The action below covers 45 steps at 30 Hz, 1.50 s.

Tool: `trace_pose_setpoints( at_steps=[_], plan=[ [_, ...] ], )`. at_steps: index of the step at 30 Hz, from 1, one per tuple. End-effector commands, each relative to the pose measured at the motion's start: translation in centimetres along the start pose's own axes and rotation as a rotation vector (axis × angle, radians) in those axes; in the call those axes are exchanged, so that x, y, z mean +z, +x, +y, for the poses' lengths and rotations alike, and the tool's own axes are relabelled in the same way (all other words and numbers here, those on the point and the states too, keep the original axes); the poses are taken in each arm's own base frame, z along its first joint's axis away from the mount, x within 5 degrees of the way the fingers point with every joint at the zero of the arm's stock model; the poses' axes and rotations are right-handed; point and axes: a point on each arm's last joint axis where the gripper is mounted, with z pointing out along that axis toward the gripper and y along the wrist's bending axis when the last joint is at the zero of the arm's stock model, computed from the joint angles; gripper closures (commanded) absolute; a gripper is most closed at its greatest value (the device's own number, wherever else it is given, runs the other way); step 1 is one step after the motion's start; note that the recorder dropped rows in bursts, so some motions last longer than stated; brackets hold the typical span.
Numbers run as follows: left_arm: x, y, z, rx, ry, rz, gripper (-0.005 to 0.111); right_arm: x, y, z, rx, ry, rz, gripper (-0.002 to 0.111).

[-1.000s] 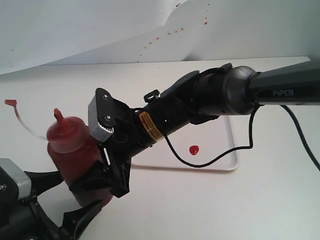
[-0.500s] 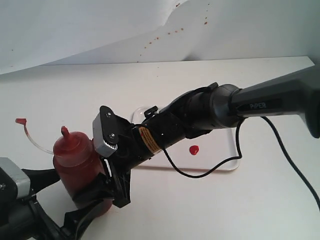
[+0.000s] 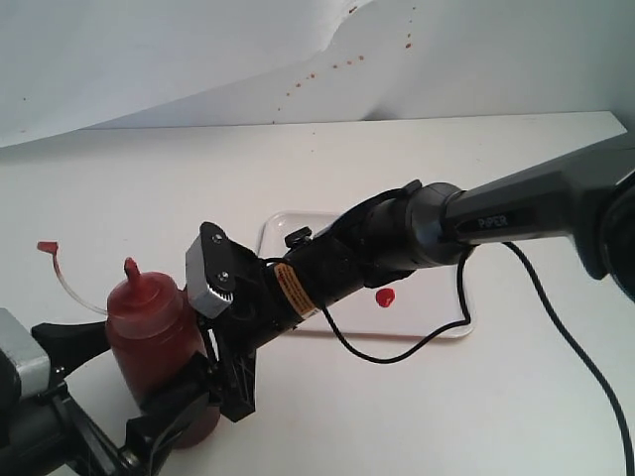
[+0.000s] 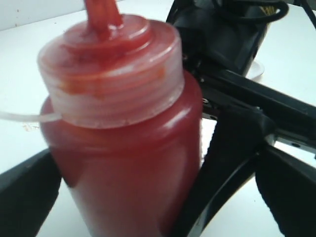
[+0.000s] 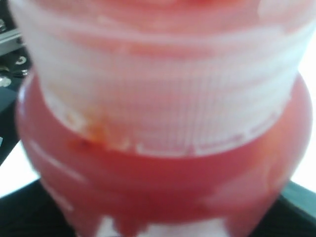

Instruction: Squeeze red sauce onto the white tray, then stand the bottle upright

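The bottle (image 3: 151, 332) is upright at the front left of the table, dark red inside, nozzle up. Its small red cap (image 3: 45, 245) dangles on a thin tether to the left. My right gripper (image 3: 203, 392) reaches across from the right and is shut on the bottle's lower body (image 5: 158, 163). My left gripper (image 3: 129, 392) is open, one finger on either side of the bottle (image 4: 128, 163). The white tray (image 3: 446, 297) lies behind the right arm, partly hidden by it. On the tray is a small round blob of red sauce (image 3: 385, 297).
The right arm's black cable (image 3: 397, 355) loops over the tray's front rim. White backdrop paper (image 3: 198, 59) with red specks rises behind the table. The table's far edge (image 3: 556, 115) runs along the back right.
The right gripper has brought the bottle down and towards the front, between the left gripper's fingers. The right arm now lies lower over the tray. The left jaws have opened slightly wider.
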Motion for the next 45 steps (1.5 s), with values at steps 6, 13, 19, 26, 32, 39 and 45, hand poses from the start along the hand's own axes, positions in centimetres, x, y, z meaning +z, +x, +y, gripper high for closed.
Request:
trace_pose_setpoints(
  at_steps=[6, 13, 19, 26, 32, 39, 45],
  plan=[
    [0.0, -1.5, 0.2, -0.025, -0.022, -0.151, 0.005, 0.1, -0.1, 0.4, -0.028, -0.042, -0.004, 0.051],
    [0.0, -1.4, 0.2, -0.008, -0.024, -0.144, 0.005, -1.0, -2.8, 0.9, 0.014, -0.039, -0.067, 0.003],
    [0.0, -1.5, 0.5, -0.026, -0.056, -0.148, 0.005, -2.9, -6.4, 1.7, -0.073, -0.014, -0.106, 0.003],
    [-0.1, -1.5, 1.2, -0.03, -0.123, -0.151, 0.005, -5.0, -10.0, 2.9, -0.156, 0.023, -0.153, 0.003],
    [-0.1, -0.7, 1.6, 0.081, -0.179, -0.05, 0.005, -5.9, -11.5, 3.5, -0.159, 0.031, -0.183, 0.003],
    [-0.1, -0.6, 1.4, 0.097, -0.154, -0.046, 0.005, -8.5, -14.5, 4.4, -0.238, 0.137, -0.198, 0.003],
    [0.0, -0.6, 0.8, 0.128, -0.09, -0.045, 0.005, -13.6, -15.3, 2.3, -0.149, 0.453, -0.164, 0.01]
  ],
)
